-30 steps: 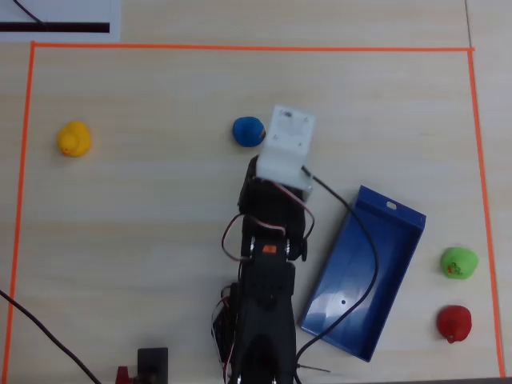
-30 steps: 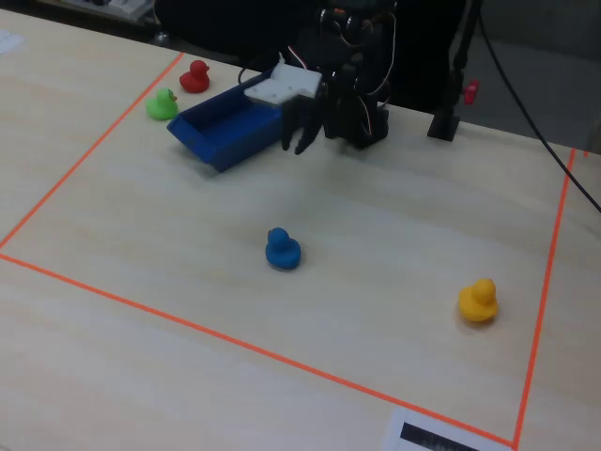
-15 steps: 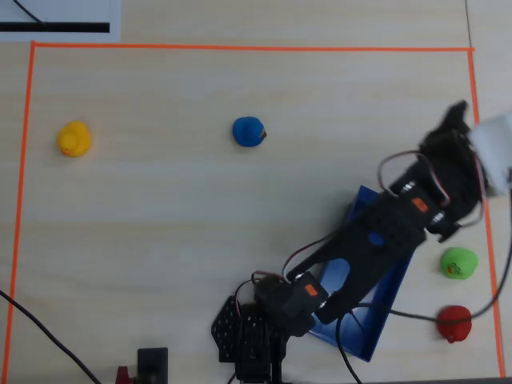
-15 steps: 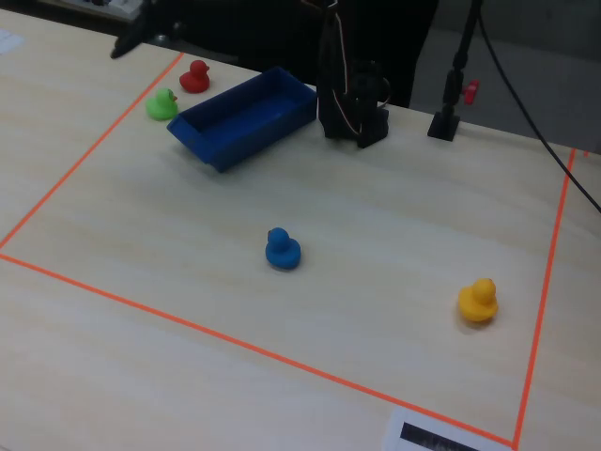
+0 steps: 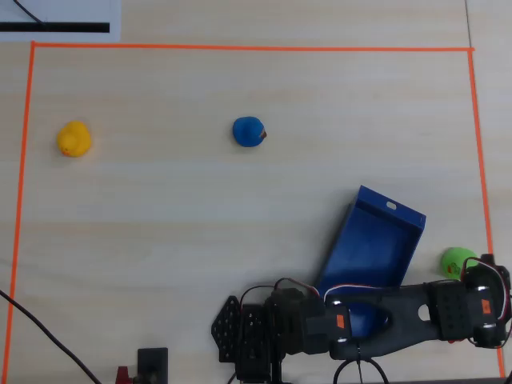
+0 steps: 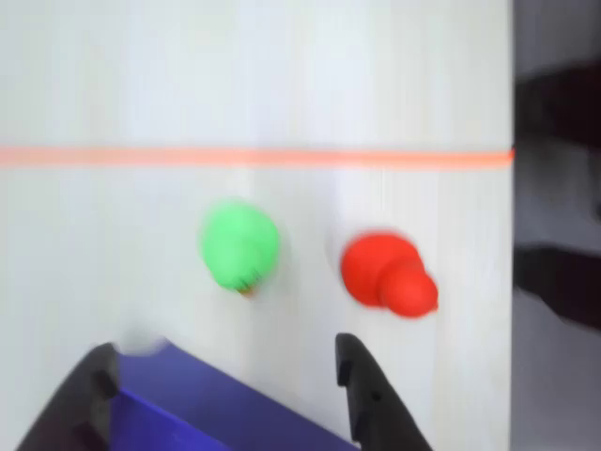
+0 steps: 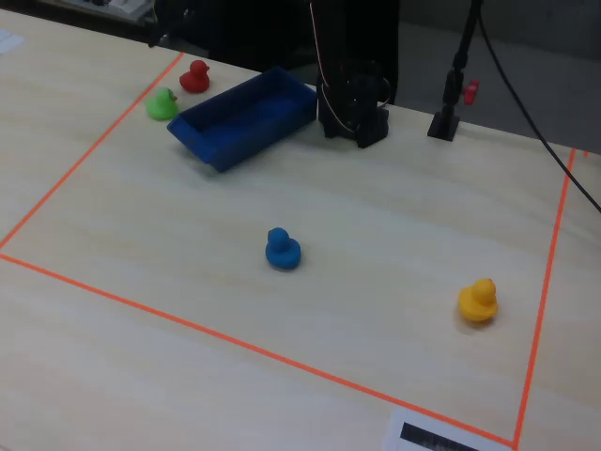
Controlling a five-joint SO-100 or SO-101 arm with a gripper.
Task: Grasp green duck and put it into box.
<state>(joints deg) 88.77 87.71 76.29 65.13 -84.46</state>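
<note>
The green duck sits on the table just ahead of my gripper in the wrist view, apart from it. It also shows in the overhead view and the fixed view. The gripper is open and empty, with its dark fingers spread beside the dark-blue box. The box lies tilted in the overhead view, left of the green duck, and also shows in the fixed view. My arm reaches right along the table's near edge.
A red duck sits close to the right of the green one. A blue duck and a yellow duck stand far off. Orange tape runs just beyond the ducks; the table edge is near.
</note>
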